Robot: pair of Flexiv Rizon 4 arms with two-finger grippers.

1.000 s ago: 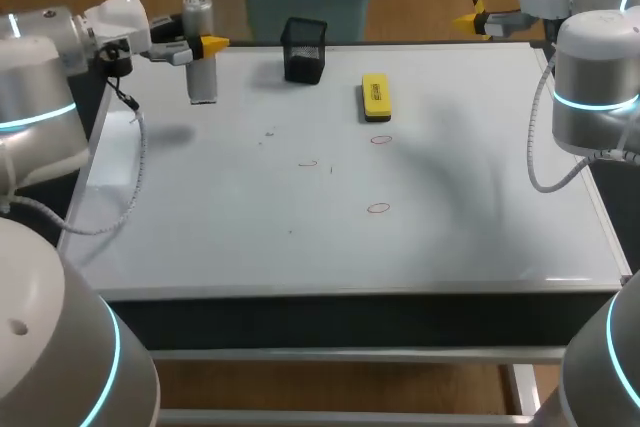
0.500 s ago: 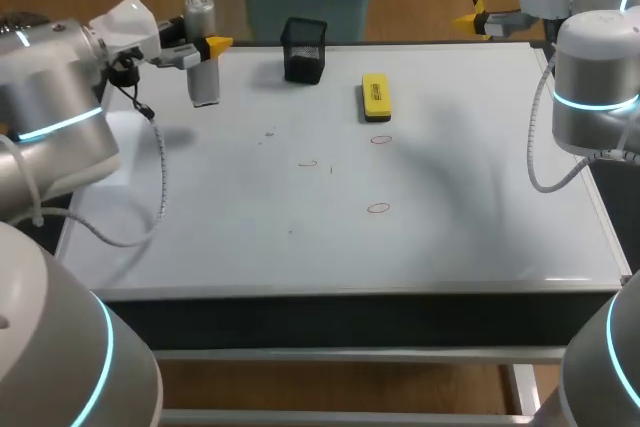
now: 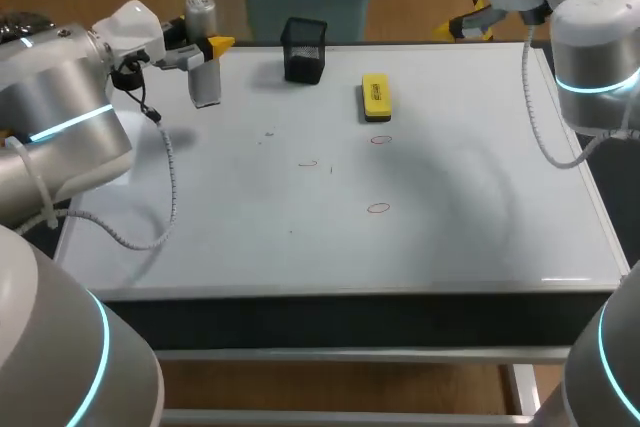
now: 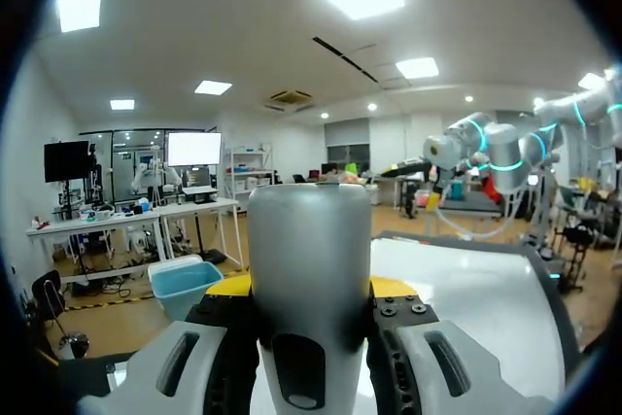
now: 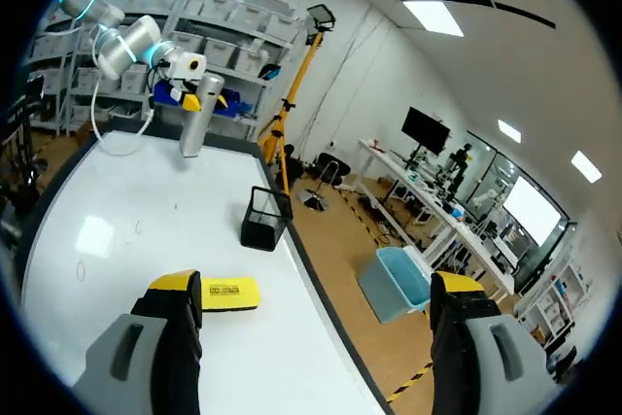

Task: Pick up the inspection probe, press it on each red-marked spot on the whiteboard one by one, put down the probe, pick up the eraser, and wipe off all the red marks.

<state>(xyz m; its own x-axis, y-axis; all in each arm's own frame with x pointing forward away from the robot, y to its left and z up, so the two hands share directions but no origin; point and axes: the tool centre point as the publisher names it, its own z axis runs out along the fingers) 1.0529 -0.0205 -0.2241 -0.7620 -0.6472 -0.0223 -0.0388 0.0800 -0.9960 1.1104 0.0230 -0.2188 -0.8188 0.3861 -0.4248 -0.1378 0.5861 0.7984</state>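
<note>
Still, left hand (image 3: pixel 212 46) clamps probe (image 3: pixel 203 82), arm swung inward; right hand (image 5: pixel 316 289), fingers apart, shifted leftward.

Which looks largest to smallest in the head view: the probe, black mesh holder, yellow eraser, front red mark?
1. inspection probe, tallest, though overall close to the next
2. black mesh holder
3. yellow eraser
4. front red mark, far smallest

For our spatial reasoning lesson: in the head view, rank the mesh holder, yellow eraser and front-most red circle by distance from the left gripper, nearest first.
1. Mesh holder, beside the left gripper, far edge.
2. Yellow eraser, further right.
3. Front-most red circle, mid-board.
</note>
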